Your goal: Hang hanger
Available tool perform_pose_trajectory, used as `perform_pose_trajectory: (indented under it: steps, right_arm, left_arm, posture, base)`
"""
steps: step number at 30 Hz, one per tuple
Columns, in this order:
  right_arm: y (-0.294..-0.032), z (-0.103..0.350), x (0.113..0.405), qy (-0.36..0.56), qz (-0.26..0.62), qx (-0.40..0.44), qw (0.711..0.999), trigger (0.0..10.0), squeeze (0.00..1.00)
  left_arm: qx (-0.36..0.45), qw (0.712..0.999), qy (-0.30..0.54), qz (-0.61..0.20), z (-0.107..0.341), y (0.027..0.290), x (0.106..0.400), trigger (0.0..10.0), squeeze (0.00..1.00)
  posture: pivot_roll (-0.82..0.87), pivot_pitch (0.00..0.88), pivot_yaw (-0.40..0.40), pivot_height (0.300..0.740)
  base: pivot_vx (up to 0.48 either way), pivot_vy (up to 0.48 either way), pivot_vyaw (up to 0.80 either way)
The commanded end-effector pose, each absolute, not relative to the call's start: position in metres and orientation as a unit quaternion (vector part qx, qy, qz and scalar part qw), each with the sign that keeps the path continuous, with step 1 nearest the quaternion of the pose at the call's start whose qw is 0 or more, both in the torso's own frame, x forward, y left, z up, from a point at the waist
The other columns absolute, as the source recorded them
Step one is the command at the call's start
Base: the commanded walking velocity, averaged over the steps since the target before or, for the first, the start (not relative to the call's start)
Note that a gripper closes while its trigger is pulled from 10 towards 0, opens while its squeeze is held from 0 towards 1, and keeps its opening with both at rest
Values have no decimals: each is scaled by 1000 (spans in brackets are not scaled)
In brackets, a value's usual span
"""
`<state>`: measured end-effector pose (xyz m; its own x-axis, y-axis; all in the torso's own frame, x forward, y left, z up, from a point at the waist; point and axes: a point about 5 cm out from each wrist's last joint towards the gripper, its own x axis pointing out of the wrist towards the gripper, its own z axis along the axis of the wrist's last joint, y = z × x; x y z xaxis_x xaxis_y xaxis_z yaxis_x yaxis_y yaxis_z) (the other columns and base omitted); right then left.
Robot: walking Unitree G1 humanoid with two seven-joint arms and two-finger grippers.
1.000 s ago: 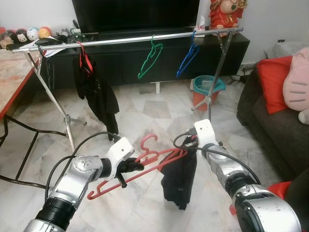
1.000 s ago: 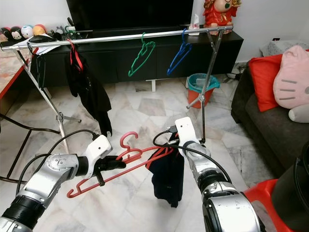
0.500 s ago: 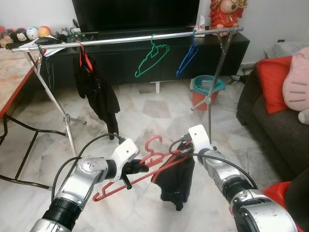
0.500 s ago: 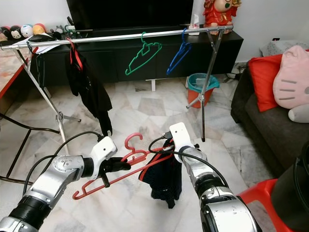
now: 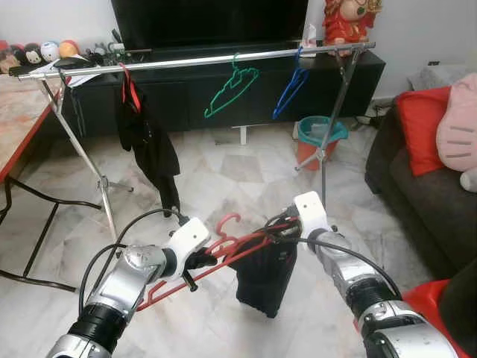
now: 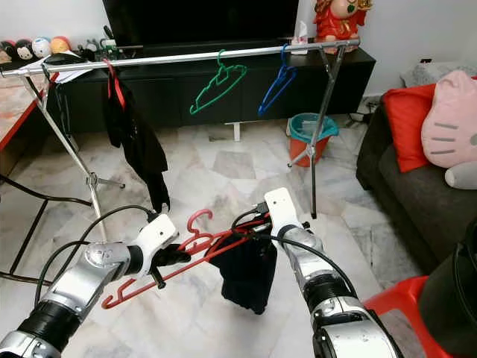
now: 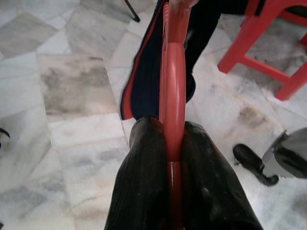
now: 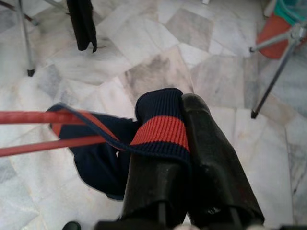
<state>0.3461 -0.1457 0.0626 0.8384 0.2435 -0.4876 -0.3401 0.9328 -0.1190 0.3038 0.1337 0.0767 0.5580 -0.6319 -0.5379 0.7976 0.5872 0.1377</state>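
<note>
The red hanger point(image 5: 223, 246) sits low in front of the robot, above the marble floor point(image 5: 223, 168), held between both arms & well short of the clothes rail point(image 5: 194, 61) at the back of the room. Left gripper point(image 5: 200, 259) has its jaws pinched tight on the hanger's bar; in the left wrist view the red bar runs straight between the two black fingers point(image 7: 144, 158), no gap. That grip prob serves to steady the frame & keep it from swinging. Right gripper point(image 5: 287, 227) has its jaws closed on the ribbed cuff of the dark navy garment point(image 5: 261, 276), the one w/ a red stripe, near the hanger's far end; the cloth wraps over one finger point(image 8: 158, 143) in the right wrist view. Looks like it's pulling the fabric onto the hanger's shoulder so it drapes rather than slides off.

Hook points up, free of both grippers, which suits later hooking onto the rail. On the rail: a black garment point(image 5: 149, 142) on a red hanger, a bare green hanger point(image 5: 232, 83) & a bare blue hanger point(image 5: 291, 83), w/ open rail between them. Judgement: dressing step not finished, hanging not yet begun
</note>
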Motion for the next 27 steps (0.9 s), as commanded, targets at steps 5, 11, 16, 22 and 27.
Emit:
perform_pose_trajectory:
  steps: [5,11,16,22,27]
  right_arm:
    - [-142,64,342,234,173,-105,951,10000,0]
    - [-143,65,340,238,171,-104,950,10000,0]
    - [-145,66,341,238,161,-102,952,10000,0]
    - [-149,66,343,238,134,-95,957,10000,0]
    - [-144,68,343,237,144,-90,957,10000,0]
  left_arm:
    - [175,864,197,-429,86,127,308,10000,0]
    - [158,862,193,-441,86,123,306,10000,0]
    - [148,846,200,-471,86,120,299,10000,0]
    - [143,837,204,-488,86,120,295,10000,0]
    - [140,836,206,-490,85,121,294,10000,0]
  posture:
    - [22,0,32,740]
    - [24,0,32,740]
    - [27,0,32,740]
    - [31,0,32,740]
    - [30,0,33,740]
  base:
    - [0,0,0]
    - [0,0,0]
    - [0,0,0]
    - [0,0,0]
    - [0,0,0]
